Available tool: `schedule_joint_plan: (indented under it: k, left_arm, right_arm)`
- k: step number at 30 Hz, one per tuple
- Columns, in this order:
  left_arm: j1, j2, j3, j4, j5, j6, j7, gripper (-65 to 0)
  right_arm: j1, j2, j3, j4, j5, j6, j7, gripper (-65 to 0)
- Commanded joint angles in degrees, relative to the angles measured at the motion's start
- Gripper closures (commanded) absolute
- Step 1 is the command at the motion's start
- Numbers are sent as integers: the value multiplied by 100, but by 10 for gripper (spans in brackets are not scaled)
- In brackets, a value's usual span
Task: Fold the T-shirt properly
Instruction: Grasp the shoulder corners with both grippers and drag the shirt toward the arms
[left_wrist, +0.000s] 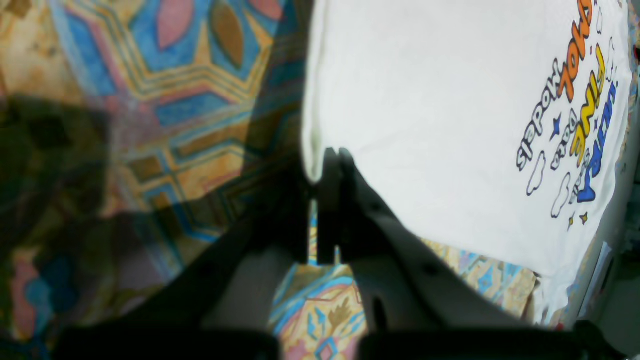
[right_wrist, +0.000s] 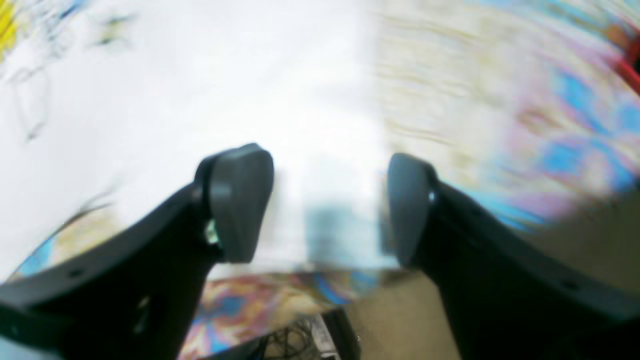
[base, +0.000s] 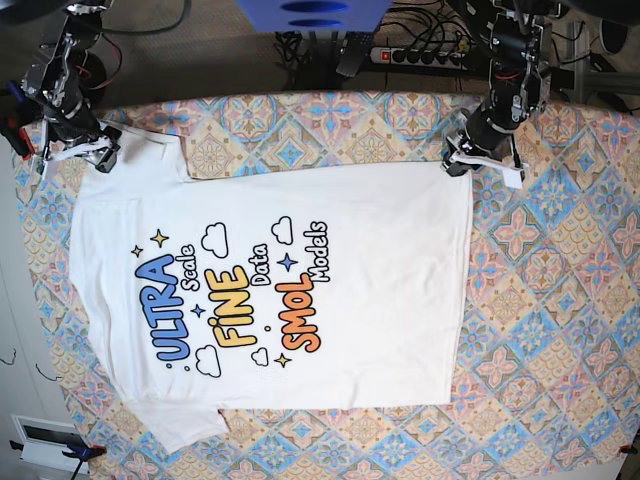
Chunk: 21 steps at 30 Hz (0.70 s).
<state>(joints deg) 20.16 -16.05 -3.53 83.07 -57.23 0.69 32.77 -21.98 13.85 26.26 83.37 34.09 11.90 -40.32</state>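
Observation:
The white T-shirt (base: 270, 290) lies spread flat, print side up, with blue, yellow and orange lettering showing. My left gripper (left_wrist: 332, 155) is shut on the shirt's corner (left_wrist: 314, 172); in the base view this gripper (base: 462, 166) sits at the shirt's upper right corner. My right gripper (right_wrist: 325, 205) is open, its dark fingers (right_wrist: 240, 200) spread wide over the blurred white cloth (right_wrist: 200, 90), holding nothing. In the base view it (base: 95, 152) hovers at the shirt's upper left corner by the sleeve.
A colourful patterned tablecloth (base: 560, 300) covers the table under the shirt. Cables and a power strip (base: 420, 52) lie beyond the far edge. A small white box (base: 40, 440) sits off the near left corner.

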Motion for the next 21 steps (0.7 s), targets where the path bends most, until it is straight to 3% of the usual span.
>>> schedule_joint_plan:
  k: [1,13,18,21]
  left_arm:
    - [10,-43,-21,76,-22,-29,-55,0]
    - [19,-43,-21,76,-22,-29,-55,0]
    - [19,-25,-21,76,-22,-29,-55,0]
    - [19,-25,-21,76,-22,-29,-55,0]
  right_arm:
    - [-31,105,42,-69,-11,89,27,-378]
    - [250,88,244,-729,-222,247,27,-378]
    - [250,88,227,-737,-231,687,18,-372]
    - [215,62,209,-737,-222,1021,-17,-320]
